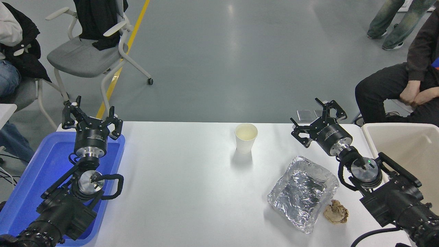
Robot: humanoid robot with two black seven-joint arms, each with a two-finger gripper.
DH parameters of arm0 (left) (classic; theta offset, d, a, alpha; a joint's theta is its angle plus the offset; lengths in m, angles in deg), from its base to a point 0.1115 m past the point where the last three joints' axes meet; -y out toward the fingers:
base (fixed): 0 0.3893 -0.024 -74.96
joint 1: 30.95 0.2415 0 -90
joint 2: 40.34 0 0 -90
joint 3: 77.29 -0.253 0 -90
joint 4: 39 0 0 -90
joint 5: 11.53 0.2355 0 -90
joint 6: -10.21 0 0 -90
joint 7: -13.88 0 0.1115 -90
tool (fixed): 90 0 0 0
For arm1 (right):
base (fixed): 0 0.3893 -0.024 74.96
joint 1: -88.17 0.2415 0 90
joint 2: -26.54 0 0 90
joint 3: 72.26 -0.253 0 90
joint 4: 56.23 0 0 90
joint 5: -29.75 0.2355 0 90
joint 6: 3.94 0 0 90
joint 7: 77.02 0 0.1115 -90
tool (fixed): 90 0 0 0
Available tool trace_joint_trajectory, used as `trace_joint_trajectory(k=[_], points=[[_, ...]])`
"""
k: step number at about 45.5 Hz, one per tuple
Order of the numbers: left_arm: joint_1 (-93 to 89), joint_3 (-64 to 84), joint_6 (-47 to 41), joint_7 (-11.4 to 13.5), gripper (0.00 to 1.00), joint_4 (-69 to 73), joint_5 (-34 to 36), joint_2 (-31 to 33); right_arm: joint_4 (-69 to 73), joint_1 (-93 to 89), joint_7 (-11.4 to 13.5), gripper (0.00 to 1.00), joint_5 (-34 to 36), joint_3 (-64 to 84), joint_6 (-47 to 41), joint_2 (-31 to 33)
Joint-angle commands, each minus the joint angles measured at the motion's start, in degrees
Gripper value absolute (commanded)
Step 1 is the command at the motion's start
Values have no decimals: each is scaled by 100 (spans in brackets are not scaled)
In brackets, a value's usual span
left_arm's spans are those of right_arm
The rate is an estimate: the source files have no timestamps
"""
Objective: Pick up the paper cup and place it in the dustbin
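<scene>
The white paper cup point(246, 138) stands upright near the table's far edge, a little right of centre, its cream inside showing. The beige dustbin point(374, 147) sits off the table's right end, partly cut by the picture edge. My right gripper point(313, 121) is open with nothing in it, raised over the far right part of the table, to the right of the cup and left of the dustbin. My left gripper point(90, 113) is open and empty, parked above the blue tray at the left.
A crumpled foil tray point(301, 192) lies at the near right, with a brown paper ball point(336, 212) beside it. A blue plastic tray point(41, 178) lies under the left arm. A person sits beyond the far right corner; chairs stand at the far left.
</scene>
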Motion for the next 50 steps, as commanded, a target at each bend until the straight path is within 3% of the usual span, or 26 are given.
trace_joint_trajectory(k=[1, 20, 27, 35, 41, 50], points=[[0, 3, 0, 10, 99, 1, 17, 8, 17, 39, 0, 100, -7, 4, 8, -11], [0, 3, 0, 2, 99, 1, 0, 8, 96, 118, 18, 100, -183, 232, 35, 15], [0, 3, 0, 10, 99, 1, 0, -1, 114, 434, 53, 100, -788, 653, 35, 243], [0, 3, 0, 2, 99, 1, 0, -1, 157, 1190, 88, 100, -1369, 1602, 0, 946], [0, 3, 0, 10, 99, 1, 0, -1, 702, 1796, 88, 100, -1396, 2673, 17, 1728], [0, 3, 0, 2, 99, 1, 0, -1, 1299, 3360, 70, 100, -1396, 5029, -18, 2379]])
